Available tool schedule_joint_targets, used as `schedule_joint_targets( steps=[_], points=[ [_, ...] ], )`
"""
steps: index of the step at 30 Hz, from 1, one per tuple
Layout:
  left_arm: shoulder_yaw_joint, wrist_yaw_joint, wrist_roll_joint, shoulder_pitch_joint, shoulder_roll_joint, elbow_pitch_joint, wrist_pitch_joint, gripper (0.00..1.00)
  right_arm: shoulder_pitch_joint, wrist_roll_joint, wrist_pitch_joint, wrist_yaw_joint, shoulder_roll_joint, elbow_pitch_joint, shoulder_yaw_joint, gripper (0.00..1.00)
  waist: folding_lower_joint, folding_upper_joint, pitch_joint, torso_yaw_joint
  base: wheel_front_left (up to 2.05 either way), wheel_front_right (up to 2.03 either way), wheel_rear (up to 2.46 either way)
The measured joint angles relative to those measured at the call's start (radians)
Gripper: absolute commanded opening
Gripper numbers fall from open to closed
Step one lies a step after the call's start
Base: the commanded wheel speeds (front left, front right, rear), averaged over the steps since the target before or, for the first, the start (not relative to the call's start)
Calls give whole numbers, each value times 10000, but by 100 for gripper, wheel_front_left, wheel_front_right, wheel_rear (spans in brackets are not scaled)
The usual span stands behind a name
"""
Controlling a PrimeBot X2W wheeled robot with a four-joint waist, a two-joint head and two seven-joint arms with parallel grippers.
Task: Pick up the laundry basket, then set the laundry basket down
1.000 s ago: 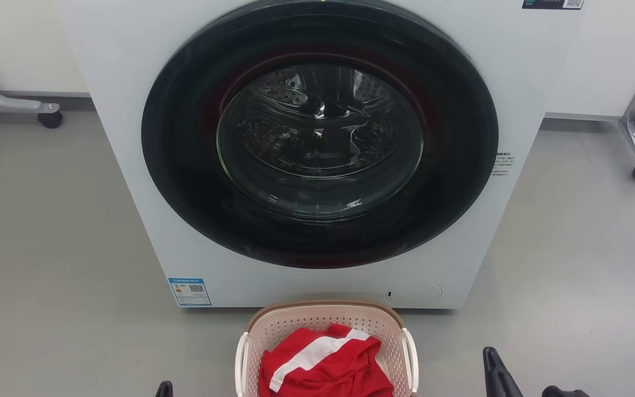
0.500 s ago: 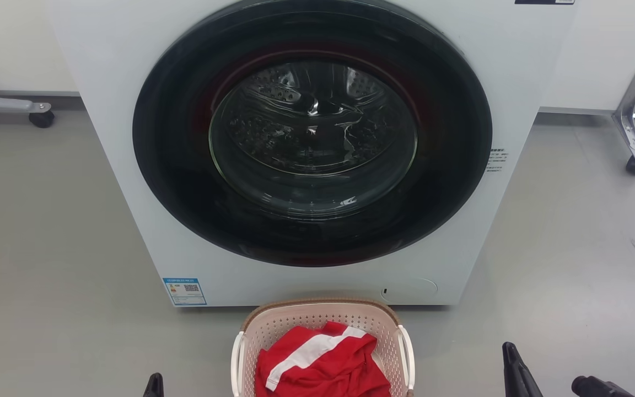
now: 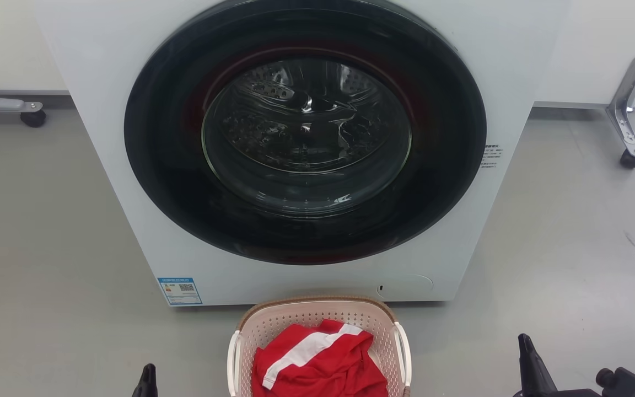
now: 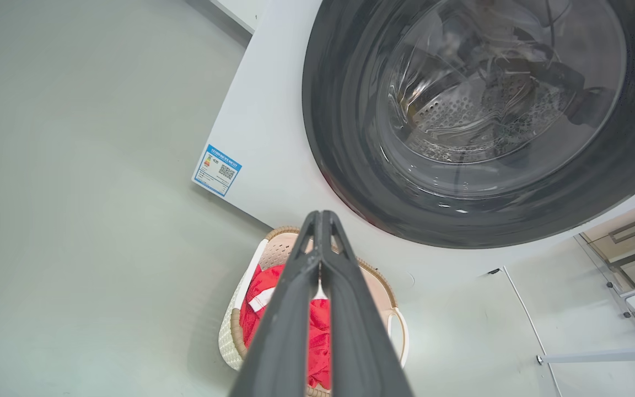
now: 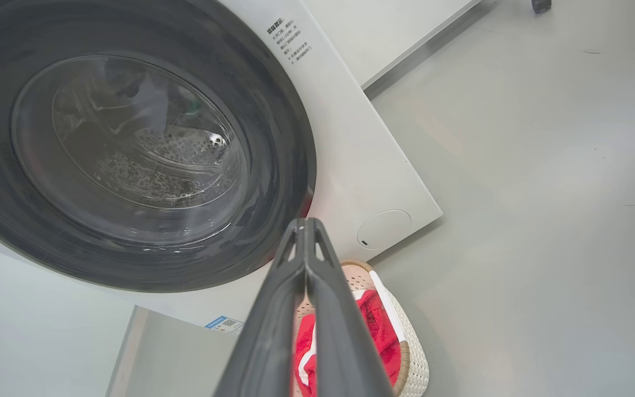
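— Pincers first. Condition?
— Left pincer (image 4: 322, 220): both fingers pressed together along their length, nothing between them. Right pincer (image 5: 305, 227): the same, closed and empty. Neither touches anything.
— Position of the laundry basket?
— The laundry basket (image 3: 295, 322) stands upright on the grey floor (image 3: 47, 248), between the two pincers, with the left one nearer to it than the right. Both white handles are free.
— Contents?
— One red garment (image 3: 328, 372) with a white stripe, crumpled inside.
— Surroundings?
— The washing machine (image 3: 516, 82) stands directly behind the basket, which sits just before its foot. Its round dark door (image 3: 157, 165) is shut. A blue label (image 3: 179, 290) sits low on the front, left side. A metal leg on a castor (image 3: 626, 132) stands far right, by the wall.
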Motion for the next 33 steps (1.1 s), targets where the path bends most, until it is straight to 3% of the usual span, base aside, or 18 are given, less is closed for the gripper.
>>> schedule_joint_targets(
  steps=[33],
  points=[
    [1039,-823,-4395,-1011,-265,301,1198,0,-742,4615,1179,836,33,573,-1507,0,-1,0,164,-322,0,0,0]
  ],
)
